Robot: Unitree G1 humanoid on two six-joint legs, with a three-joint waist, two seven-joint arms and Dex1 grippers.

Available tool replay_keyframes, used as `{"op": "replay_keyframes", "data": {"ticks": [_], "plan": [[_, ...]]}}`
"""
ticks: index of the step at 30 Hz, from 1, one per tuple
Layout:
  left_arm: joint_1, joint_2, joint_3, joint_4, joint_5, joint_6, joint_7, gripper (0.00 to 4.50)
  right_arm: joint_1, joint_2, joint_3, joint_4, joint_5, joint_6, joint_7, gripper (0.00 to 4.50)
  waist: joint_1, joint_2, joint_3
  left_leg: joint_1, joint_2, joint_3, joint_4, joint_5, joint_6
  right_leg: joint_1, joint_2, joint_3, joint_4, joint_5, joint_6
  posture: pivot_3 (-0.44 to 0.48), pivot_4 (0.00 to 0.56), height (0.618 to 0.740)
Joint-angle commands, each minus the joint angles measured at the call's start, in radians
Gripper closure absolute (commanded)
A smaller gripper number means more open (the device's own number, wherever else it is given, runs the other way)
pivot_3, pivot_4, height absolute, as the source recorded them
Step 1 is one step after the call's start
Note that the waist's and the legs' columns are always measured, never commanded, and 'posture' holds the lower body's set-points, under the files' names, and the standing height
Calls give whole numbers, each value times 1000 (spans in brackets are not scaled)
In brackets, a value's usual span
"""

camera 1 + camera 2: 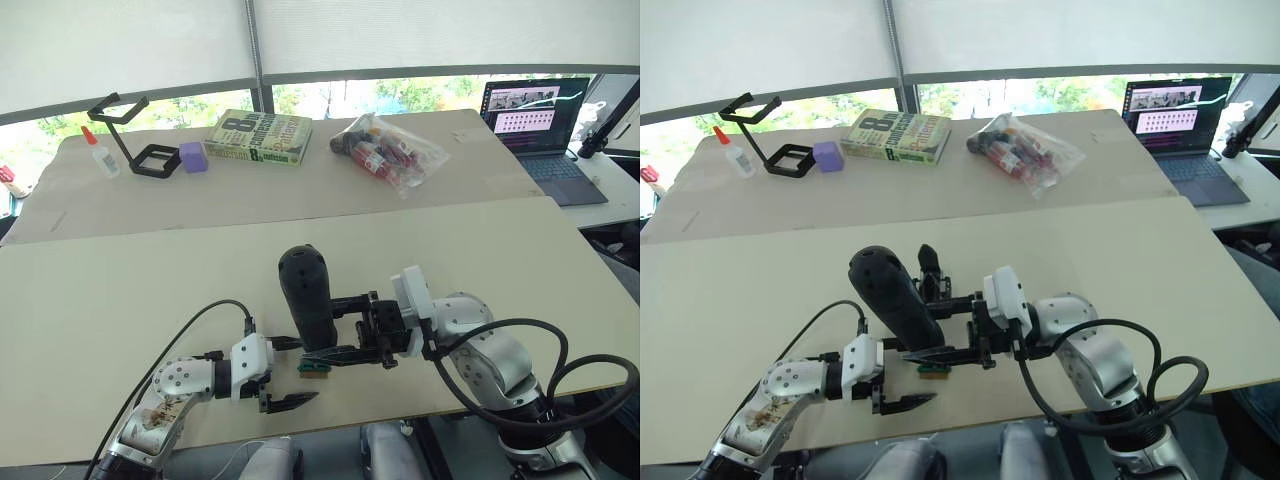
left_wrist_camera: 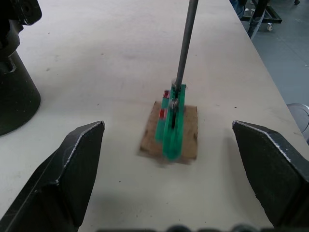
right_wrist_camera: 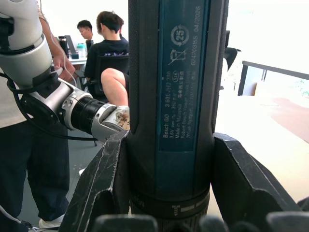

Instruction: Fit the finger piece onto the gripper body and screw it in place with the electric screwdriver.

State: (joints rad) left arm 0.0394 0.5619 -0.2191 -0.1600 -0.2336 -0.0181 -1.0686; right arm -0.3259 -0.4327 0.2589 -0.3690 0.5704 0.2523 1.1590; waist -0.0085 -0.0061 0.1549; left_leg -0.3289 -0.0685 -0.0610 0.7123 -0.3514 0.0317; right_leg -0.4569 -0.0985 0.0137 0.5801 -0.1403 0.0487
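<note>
My right gripper (image 1: pixel 326 328) is shut on the electric screwdriver (image 1: pixel 305 290), a thick black cylinder held nearly upright with its rounded end up. Its thin metal bit (image 2: pixel 186 43) comes down onto a small green-and-red block (image 2: pixel 170 123) that lies on a brown card on the table. My left gripper (image 1: pixel 307 370) is open, one finger on each side of that block and touching nothing. The gripper body (image 1: pixel 930 272), black with one pointed finger sticking up, stands just behind the screwdriver. The finger piece is out of view.
On the far table (image 1: pixel 250 200) stand a black wire-frame stand (image 1: pixel 130 140), a glue bottle (image 1: pixel 101 155), a purple block (image 1: pixel 193 156), a book (image 1: pixel 258 137) and a clear bag of items (image 1: pixel 390 150). A laptop (image 1: pixel 535 120) sits far right. People (image 3: pixel 108 53) sit beyond my left arm.
</note>
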Motion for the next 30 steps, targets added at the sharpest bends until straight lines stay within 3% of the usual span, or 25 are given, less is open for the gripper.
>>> {"op": "replay_keyframes", "data": {"ticks": [1, 30], "plan": [[14, -5, -28, 9, 5, 9, -1, 0, -3, 3, -11, -33, 15, -4, -2, 2565, 0, 0, 0, 0, 0, 0, 0, 0, 0, 0, 0, 0, 0, 0, 0, 0, 150, 740], [18, -6, -31, 22, 6, -2, -5, 0, 19, 18, -45, -15, 97, 39, 1, 2565, 0, 0, 0, 0, 0, 0, 0, 0, 0, 0, 0, 0, 0, 0, 0, 0, 150, 740]]}}
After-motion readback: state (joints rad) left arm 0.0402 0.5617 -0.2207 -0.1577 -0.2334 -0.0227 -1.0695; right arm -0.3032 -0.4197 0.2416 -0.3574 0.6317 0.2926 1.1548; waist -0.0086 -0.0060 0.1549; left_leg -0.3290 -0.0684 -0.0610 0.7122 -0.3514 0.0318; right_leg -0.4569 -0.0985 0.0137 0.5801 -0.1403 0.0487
